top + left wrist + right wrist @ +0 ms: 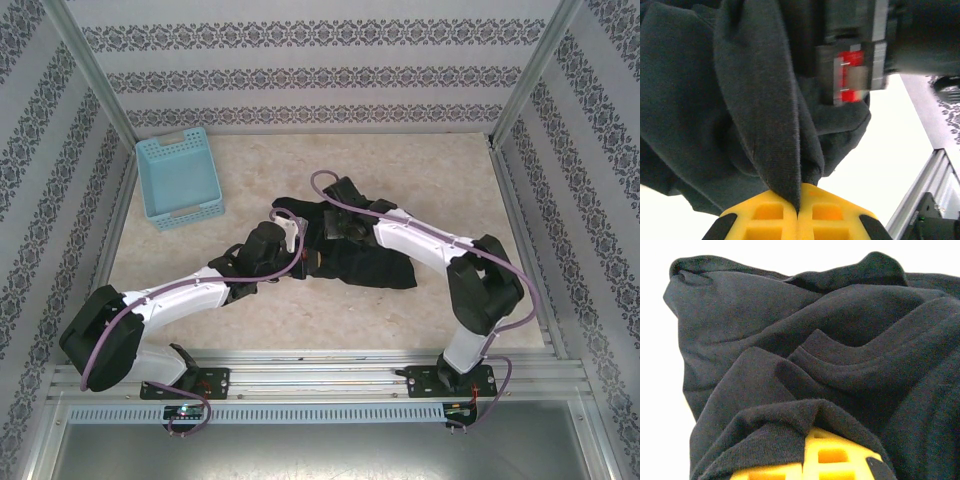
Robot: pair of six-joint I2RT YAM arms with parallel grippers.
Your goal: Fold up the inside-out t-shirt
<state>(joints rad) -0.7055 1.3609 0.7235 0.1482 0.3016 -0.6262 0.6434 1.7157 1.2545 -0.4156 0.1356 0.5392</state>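
Observation:
The inside-out t-shirt [365,262] lies crumpled as a black heap in the middle of the table. My left gripper [298,240] is at its left edge. In the left wrist view its yellow fingers [765,215] are shut on a hanging fold of the t-shirt [765,125], pinched at the left gripper [799,202]. My right gripper [338,222] is on the heap's far side. In the right wrist view the right gripper [804,460] is shut on a thick fold of the t-shirt [790,340], which drapes over its fingers [832,455]. The ribbed collar [850,362] curves just beyond.
A light blue plastic basket [180,180] stands at the far left of the table. The right arm's wrist body with red parts [852,75] hangs close above the left gripper. Metal frame rails [320,365] run along the near edge.

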